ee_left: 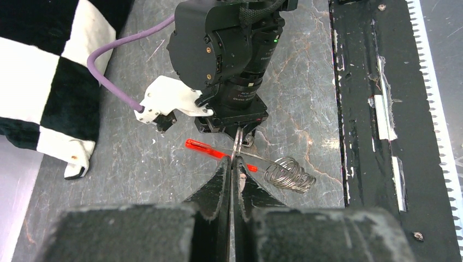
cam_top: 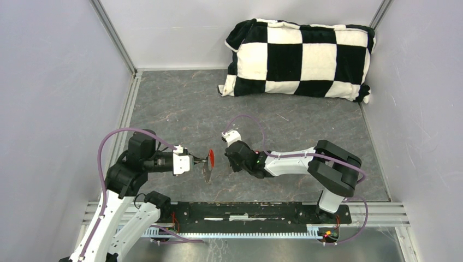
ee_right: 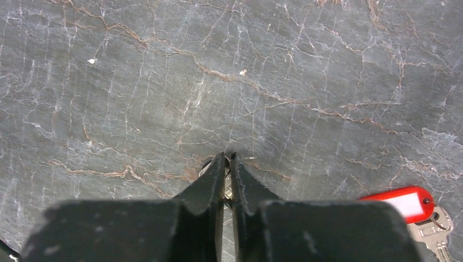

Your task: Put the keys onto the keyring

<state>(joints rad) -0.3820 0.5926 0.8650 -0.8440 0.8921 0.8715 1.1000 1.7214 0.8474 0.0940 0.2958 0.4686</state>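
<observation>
Closest to us in the left wrist view, the left gripper has its fingers pressed together on a thin silver ring of the keyring, whose bunched rings sit just right of the fingertips. Its red fob shows edge-on just left of them; it hangs in the air over the grey marbled table. Directly opposite, the right gripper is low by the table, well below the left one. Its black body and white camera mount block our view of the table behind. Its fingers stand all but together on a small silver metal piece, mostly hidden between them; we cannot tell what it is. Low and right in the right wrist view, a silver key touches the fob's end. A purple cable loops off the right wrist. Along the near edge runs a black rail. At the far right, at the back, lies a checkered pillow.
</observation>
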